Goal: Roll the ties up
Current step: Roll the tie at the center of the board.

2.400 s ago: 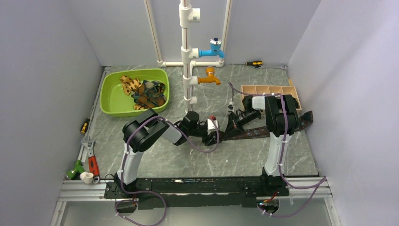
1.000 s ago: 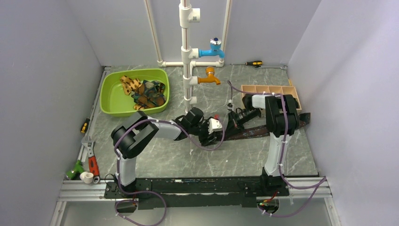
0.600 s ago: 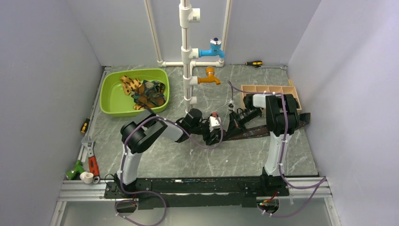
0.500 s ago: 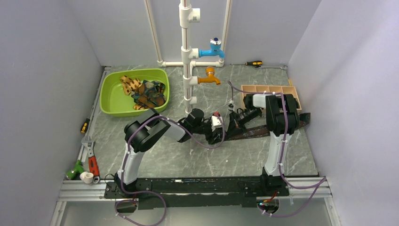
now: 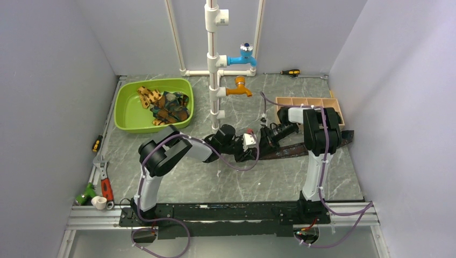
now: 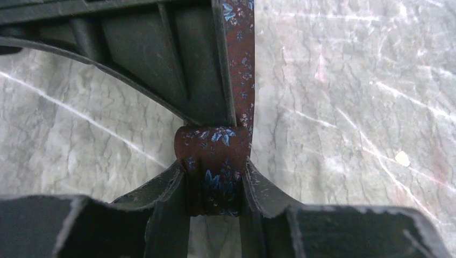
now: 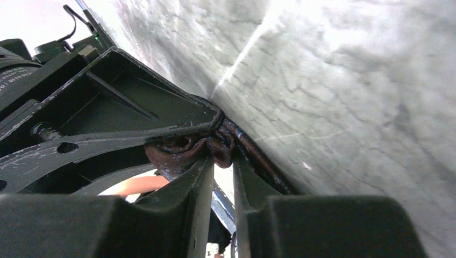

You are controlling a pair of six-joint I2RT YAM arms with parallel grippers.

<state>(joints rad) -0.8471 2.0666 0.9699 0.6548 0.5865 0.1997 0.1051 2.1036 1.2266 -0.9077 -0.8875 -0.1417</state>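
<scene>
Left fingers (image 6: pixel 164 201): closed on the speckled tie (image 6: pixel 213 161), whose small rolled start is pinched from both sides just above the bench (image 6: pixel 344 107)
Right fingers (image 7: pixel 200 193): set narrow, tips against the same coil; whether cloth is pinched between them cannot be told
Tie's run: the unrolled length is laid rightward along the bench, under the right arm
Risk, unrolling: the coil is judged short and loose, so it may spring open if the pinch is eased for a regrasp
Risk, skew: the strip is fed in across the full width of the coil, so a coned roll is unlikely
Risk, clash: both pairs are crowded at one spot, so cloth may be trapped or dragged
Surroundings: green basin (image 5: pixel 125 115) with more ties (image 5: pixel 164 106) well apart; pipe stand (image 5: pixel 214 64) just behind; wooden tray (image 5: pixel 301 101) beyond the right arm
In the way: a purple cable (image 5: pixel 236 167) is looped beside the coil and may be snagged
</scene>
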